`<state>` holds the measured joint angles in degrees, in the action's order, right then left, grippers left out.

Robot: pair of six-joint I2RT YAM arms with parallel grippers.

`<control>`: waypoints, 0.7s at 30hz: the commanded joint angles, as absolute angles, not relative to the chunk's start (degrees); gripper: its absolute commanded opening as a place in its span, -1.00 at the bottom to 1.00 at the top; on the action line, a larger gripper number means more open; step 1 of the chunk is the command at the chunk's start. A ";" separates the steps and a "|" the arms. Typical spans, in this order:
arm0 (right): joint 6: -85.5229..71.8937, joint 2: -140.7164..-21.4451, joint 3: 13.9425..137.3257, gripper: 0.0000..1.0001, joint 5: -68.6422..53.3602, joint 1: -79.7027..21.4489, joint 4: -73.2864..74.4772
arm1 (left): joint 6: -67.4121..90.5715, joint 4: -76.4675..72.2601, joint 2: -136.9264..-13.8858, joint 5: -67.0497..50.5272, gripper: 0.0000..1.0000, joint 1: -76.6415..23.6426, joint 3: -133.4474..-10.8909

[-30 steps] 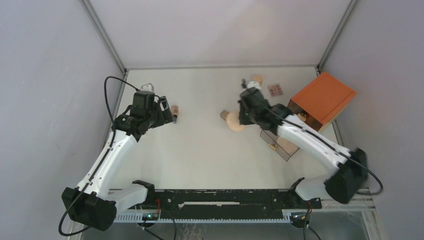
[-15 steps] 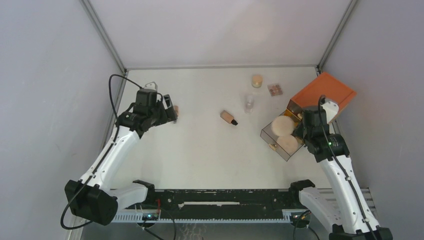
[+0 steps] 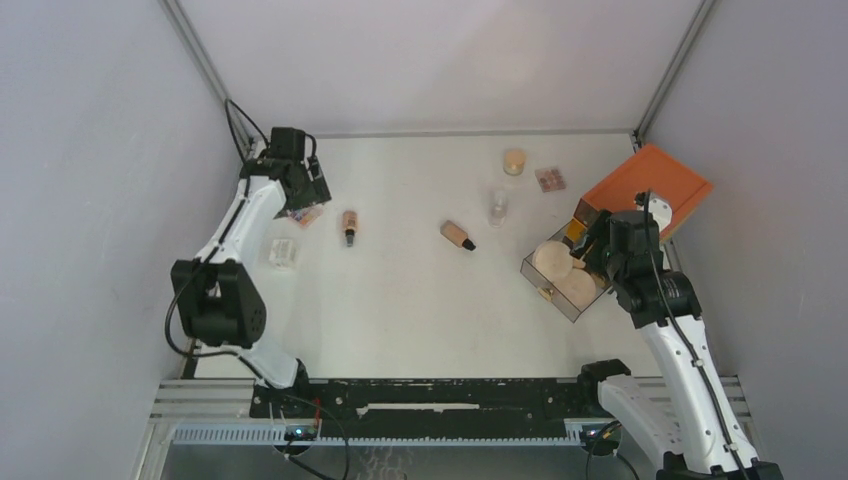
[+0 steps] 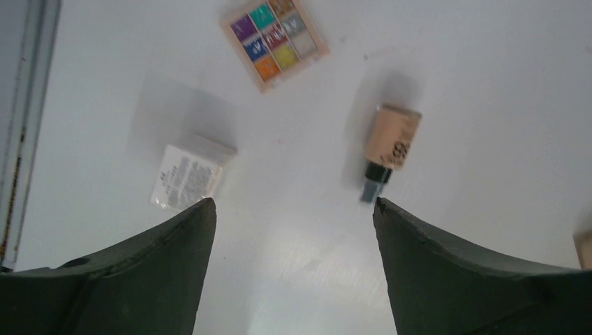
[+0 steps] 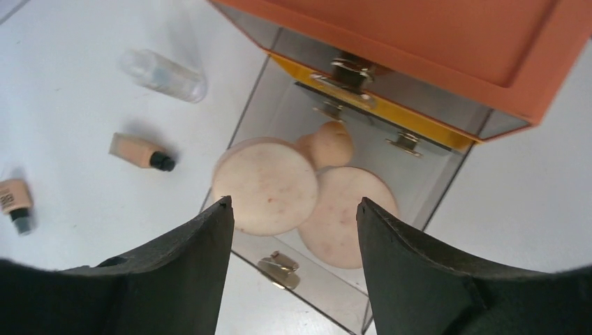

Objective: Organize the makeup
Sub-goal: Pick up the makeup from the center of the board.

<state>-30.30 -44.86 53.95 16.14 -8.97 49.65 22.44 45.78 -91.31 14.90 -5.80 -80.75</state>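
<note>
Right hand [image 5: 293, 202] released disc [image 5: 264, 185]; sponge [image 5: 331, 143] half-hidden.

The left arm's pincer [image 3: 308, 198] is hanging over the far-left part of the white counter [image 3: 400, 300], just above a small square palette [image 3: 306, 215]. A small white box [image 3: 282, 252] is lying nearer, by the left edge. One peach bottle with a black cap [image 3: 349, 225] is lying beside the palette, and a second peach bottle [image 3: 458, 236] is lying mid-counter. The right arm's pincer [image 3: 585, 255] is hovering over a clear pulled-out drawer [image 3: 545, 293] holding round tan discs [image 3: 550, 259], beside the orange-topped box [image 3: 650, 185].
</note>
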 commanded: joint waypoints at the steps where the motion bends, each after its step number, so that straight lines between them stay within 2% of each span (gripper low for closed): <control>1: -29.38 -44.84 56.51 0.43 14.12 -11.42 44.58 | 18.41 49.46 -100.46 18.86 0.67 -3.39 -92.69; 3: -29.30 -45.55 56.49 0.43 13.60 -11.75 43.96 | 16.53 50.59 -106.21 20.44 0.55 -2.62 -98.03; 9: -29.35 -47.35 56.51 0.43 12.36 -12.22 42.53 | 15.14 55.77 -121.11 20.97 0.38 -1.83 -112.95; 15: -29.24 -48.33 56.49 0.43 12.04 -12.31 41.55 | 17.85 61.15 -132.67 20.45 0.38 -1.30 -126.61; 21: -29.37 -48.93 56.51 0.43 11.63 -12.30 40.89 | 21.98 61.80 -137.71 20.04 0.40 0.20 -128.72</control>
<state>-30.09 -48.77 54.08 12.05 -12.03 43.97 18.68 59.51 -136.31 19.40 -1.34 -124.99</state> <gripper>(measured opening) 0.716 0.693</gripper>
